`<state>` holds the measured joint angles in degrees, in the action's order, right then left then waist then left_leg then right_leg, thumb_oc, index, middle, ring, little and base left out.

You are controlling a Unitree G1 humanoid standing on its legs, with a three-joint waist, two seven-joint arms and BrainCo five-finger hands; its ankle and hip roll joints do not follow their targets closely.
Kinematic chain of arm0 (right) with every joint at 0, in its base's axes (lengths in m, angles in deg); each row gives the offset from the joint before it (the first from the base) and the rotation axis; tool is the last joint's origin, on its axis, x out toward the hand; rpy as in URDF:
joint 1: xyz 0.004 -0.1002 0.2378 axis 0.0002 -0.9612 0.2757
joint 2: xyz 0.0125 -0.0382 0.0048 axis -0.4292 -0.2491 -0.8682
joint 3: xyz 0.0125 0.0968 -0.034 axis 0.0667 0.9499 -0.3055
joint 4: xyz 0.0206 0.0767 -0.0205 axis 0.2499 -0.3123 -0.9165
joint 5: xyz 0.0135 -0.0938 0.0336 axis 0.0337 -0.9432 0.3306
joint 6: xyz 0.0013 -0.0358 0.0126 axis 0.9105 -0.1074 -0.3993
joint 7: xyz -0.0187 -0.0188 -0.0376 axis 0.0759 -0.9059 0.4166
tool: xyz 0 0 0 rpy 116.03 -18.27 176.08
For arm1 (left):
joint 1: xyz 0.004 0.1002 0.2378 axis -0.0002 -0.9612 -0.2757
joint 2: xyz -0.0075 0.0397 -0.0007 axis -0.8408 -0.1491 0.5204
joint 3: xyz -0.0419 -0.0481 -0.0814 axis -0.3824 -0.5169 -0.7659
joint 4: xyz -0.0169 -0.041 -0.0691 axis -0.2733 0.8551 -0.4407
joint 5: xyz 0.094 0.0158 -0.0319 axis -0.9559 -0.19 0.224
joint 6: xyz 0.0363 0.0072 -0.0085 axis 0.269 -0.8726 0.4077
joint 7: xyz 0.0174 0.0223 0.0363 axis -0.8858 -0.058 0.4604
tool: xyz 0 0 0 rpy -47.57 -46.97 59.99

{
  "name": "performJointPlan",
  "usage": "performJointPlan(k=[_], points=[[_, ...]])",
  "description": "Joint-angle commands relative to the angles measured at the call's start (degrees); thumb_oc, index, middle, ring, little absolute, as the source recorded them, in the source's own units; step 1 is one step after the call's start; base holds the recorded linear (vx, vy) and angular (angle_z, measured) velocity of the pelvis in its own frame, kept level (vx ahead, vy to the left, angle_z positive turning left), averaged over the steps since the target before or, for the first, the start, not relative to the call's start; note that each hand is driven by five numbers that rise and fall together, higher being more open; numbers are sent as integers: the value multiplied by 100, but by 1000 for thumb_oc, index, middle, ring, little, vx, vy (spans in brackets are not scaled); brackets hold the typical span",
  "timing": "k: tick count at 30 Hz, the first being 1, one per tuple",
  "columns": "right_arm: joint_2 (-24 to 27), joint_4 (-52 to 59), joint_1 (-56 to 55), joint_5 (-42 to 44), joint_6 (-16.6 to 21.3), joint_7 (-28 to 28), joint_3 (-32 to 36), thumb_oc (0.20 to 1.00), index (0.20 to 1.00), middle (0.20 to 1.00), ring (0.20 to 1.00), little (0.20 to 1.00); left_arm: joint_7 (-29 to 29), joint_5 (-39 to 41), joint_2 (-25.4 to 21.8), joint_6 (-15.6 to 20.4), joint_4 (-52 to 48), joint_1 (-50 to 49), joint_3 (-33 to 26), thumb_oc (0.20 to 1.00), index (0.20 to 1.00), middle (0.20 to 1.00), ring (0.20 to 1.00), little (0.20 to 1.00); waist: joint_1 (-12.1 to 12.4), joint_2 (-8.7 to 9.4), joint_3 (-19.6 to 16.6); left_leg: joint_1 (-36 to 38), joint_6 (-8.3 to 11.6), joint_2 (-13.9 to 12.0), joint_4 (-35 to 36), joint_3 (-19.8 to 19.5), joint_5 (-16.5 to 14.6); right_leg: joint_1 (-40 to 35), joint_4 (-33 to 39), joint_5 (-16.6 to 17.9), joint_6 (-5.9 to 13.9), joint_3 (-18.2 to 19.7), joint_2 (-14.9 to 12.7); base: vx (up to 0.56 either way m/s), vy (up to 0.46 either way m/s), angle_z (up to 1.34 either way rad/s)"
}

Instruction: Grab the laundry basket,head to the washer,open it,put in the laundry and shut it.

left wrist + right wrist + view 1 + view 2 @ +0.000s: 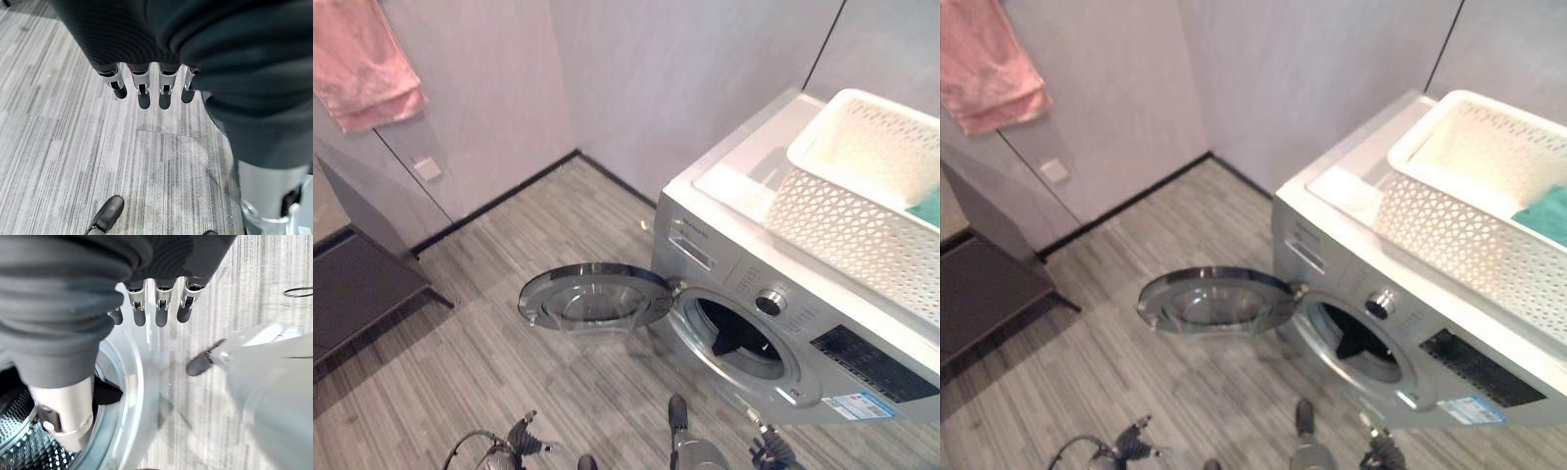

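The washer (773, 323) is a silver-grey front-loader with a flat white top. Its round door (595, 296), a chrome ring around a clear domed window, is swung fully open and stands out upright to the washer's left over the floor. The dark round drum opening (739, 338) faces forward, with a dark shape inside it; the right wrist view shows the drum's perforated metal wall. A round knob (770, 302) and a dark display panel (871, 364) sit on the sloping front above the opening.

The laundry basket (1459, 235) stands on top of the washer, towards its right end. It is a white plastic rectangle with lattice-perforated walls and a smooth rolled rim, its long axis running along the washer's top. A teal cloth (1549, 215) lies inside it (mostly hidden by the near wall).

The left hand (146, 88) hangs over the grey streaked plank floor (509, 274), fingers straight and holding nothing. The right hand (156, 308) hangs just in front of the washer's door ring, fingers likewise straight and empty.

A pink towel (362, 69) hangs on the pale wall well left of the washer.
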<state>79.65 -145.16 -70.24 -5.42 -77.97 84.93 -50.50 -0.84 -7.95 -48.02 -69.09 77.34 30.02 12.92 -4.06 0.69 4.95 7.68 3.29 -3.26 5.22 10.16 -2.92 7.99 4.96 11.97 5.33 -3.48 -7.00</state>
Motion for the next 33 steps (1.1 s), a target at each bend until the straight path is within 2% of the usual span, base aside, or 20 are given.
performJointPlan(k=[1,5,9,10,11,12,14,15,16,20,24,25,28,30,32,33], points=[[232,460,163,-245,140,25,177,1000,1000,1000,1000,1000,322,-222,116,-40,506,138,-287,1000,1000,1000,1000,1000,-116,-245,142,-276,28,-258,-468,-442,-338,-68,-984,-1024,522,332,-381,14,86,-16],[295,676,-72,-163,238,238,625,1000,1000,1000,1000,1000,436,-349,251,-129,1072,207,-448,1000,1000,1000,1000,1000,-310,-201,-41,37,-15,-190,-334,-198,-415,-138,-922,-920,636,507,-421,8,75,-37],[518,1140,-222,8,504,650,1356,1000,1000,1000,1000,1000,506,-278,306,-164,1107,275,-620,1000,1000,1000,1000,1000,-499,-201,-168,258,-60,-119,-215,-84,-472,-190,-925,-889,738,644,-466,7,46,-29],[518,1141,-223,7,503,651,1357,1000,1000,1000,1000,1000,506,-278,306,-164,1107,275,-620,1000,1000,1000,1000,1000,-497,-202,-167,261,-60,-119,-214,-83,-472,-192,-925,-889,738,645,-466,4,38,-18],[695,1476,-270,-75,725,963,1779,1000,1000,1000,1000,1000,506,-268,367,-153,1093,303,-662,1000,1000,1000,1000,1000,-589,-204,-216,322,-76,-96,-204,-57,-505,-210,-910,-878,762,689,-486,12,21,-13],[692,1493,-278,-86,720,977,1786,1000,1000,1000,1000,1000,507,-268,373,-153,1095,305,-657,1000,1000,1000,1000,1000,-583,-209,-213,329,-77,-97,-202,-55,-506,-215,-909,-878,763,690,-485,0,0,0],[770,2068,-388,-339,953,1383,2186,1000,1000,1000,1000,1000,503,-308,436,-141,1032,294,-665,1000,1000,1000,1000,1000,-634,-222,-259,377,-93,-89,-190,-41,-529,-247,-870,-858,784,707,-505,0,0,0],[811,2820,-524,-695,1199,1853,2622,1000,1000,1000,1000,1000,526,-319,510,-137,974,264,-707,1000,1000,1000,1000,1000,-684,-239,-312,420,-104,-94,-149,-16,-534,-255,-814,-835,801,724,-511,13,7,-6],[846,3084,-513,-858,1317,2060,2768,1000,1000,1000,1000,1000,526,-316,548,-129,963,260,-727,1000,1000,1000,1000,1000,-701,-241,-337,427,-107,-96,-130,-4,-534,-250,-791,-818,815,729,-511,4,2,-5],[950,4431,-385,-1880,1548,3005,3226,1000,1000,1000,1000,1000,568,-382,650,-162,945,246,-748,1000,1000,1000,1000,1000,-686,-252,-420,443,-118,-122,-80,14,-518,-249,-720,-776,820,750,-495,5,-8,-6],[1088,5525,-104,-2629,1485,3615,3390,1000,1000,1000,1000,1000,581,-467,711,-224,1002,286,-725,1000,1000,1000,1000,1000,-642,-244,-466,458,-119,-145,-68,15,-520,-264,-689,-767,818,760,-479,4,-2,-1],[1278,6334,143,-3206,1437,3859,3418,1000,1000,1000,1000,1000,599,-515,715,-247,1026,302,-697,1000,1000,1000,1000,1000,-601,-237,-482,461,-117,-160,-81,6,-525,-272,-692,-778,801,769,-465,0,0,0],[1761,7155,323,-4455,1015,4162,3577,1000,1000,1000,1000,1000,607,-688,665,-253,1042,292,-684,1000,1000,1000,1000,1000,-497,-189,-539,469,-123,-183,-91,-35,-542,-312,-686,-801,785,733,-464,7,-2,2],[2136,7504,346,-5087,687,4214,3856,1000,1000,1000,1000,1000,569,-878,622,-224,992,263,-608,1000,1000,1000,1000,1000,-426,-154,-573,456,-123,-199,-96,-79,-547,-353,-672,-821,778,674,-466,19,-9,13],[2743,7444,369,-5294,405,4087,4045,1000,1000,1000,1000,1000,502,-997,535,-193,972,240,-547,1000,1000,1000,1000,1000,-379,-91,-592,435,-115,-209,-105,-123,-550,-391,-645,-819,777,634,-476,2,-9,15],[3232,7300,442,-5410,247,4031,4063,1000,1000,1000,1000,1000,446,-1038,486,-184,968,242,-487,1000,1000,1000,1000,1000,-331,-47,-597,427,-113,-212,-119,-143,-555,-408,-625,-803,777,615,-479,-13,-13,10]])
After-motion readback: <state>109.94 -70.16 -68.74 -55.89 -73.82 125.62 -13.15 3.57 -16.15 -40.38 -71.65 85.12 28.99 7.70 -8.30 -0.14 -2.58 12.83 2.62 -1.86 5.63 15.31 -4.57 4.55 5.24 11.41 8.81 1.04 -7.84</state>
